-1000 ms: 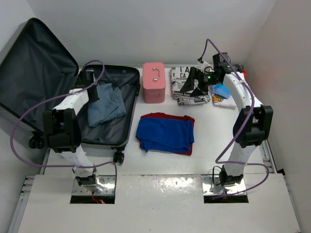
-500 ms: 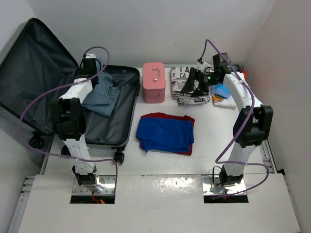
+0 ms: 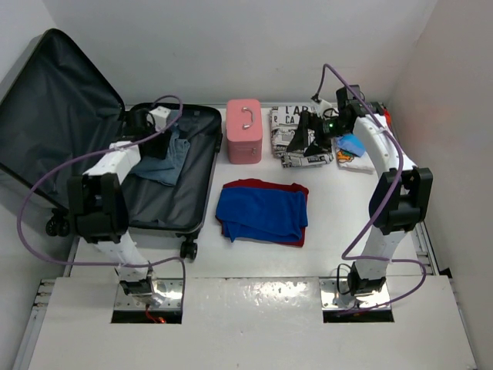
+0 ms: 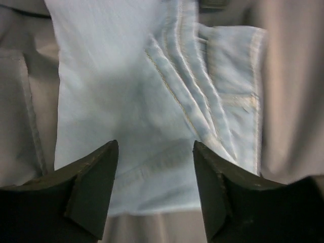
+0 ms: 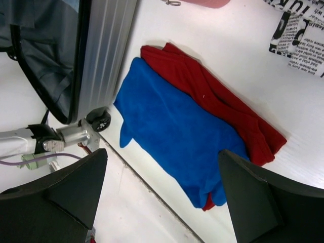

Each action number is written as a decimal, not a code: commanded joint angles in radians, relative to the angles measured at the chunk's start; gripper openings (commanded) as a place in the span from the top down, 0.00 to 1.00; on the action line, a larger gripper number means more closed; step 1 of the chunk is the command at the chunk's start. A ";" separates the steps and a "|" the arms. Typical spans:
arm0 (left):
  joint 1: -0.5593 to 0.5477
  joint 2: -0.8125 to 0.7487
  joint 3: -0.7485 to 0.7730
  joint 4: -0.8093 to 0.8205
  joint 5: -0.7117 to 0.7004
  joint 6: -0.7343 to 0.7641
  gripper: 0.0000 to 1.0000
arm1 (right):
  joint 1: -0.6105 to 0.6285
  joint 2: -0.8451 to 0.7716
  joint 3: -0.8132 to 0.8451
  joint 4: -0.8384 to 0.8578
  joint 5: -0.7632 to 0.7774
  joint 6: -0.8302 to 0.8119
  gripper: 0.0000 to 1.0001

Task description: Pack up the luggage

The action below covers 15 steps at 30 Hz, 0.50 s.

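Note:
The luggage lies open at the left, its silver ribbed shell on the table and its black-lined lid standing up against the left wall. A light blue denim garment lies crumpled in the far part of the lined half. My left gripper hovers just over it, open, and the denim shows below the gap between my fingers, apart from them. My right gripper hangs open in the air at the back right, holding nothing.
A pink box case stands just right of the luggage. A blue cloth lies folded on a red one mid-table. A newsprint-pattern garment and a white printed item lie at the back right. Walls close in on both sides.
My left gripper has opened and let go of the denim garment, which now rests in the luggage; the left arm swung back and slightly right. The right arm has barely moved.

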 commanded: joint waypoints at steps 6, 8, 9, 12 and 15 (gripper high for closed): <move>0.063 -0.353 -0.050 0.056 0.277 0.033 0.17 | 0.048 -0.087 -0.037 -0.088 0.086 -0.356 0.09; 0.072 -0.376 -0.009 -0.042 0.424 0.117 0.16 | 0.077 -0.111 -0.125 -0.077 0.196 -0.441 0.08; 0.036 -0.376 0.046 -0.197 0.496 0.239 0.16 | 0.082 -0.118 -0.143 -0.060 0.227 -0.457 0.08; -0.126 -0.410 0.076 -0.352 0.522 0.259 0.16 | 0.045 -0.148 -0.197 -0.019 0.307 -0.289 0.07; -0.301 -0.451 -0.003 -0.343 0.495 0.102 0.16 | -0.068 -0.158 -0.273 -0.009 0.213 -0.102 0.07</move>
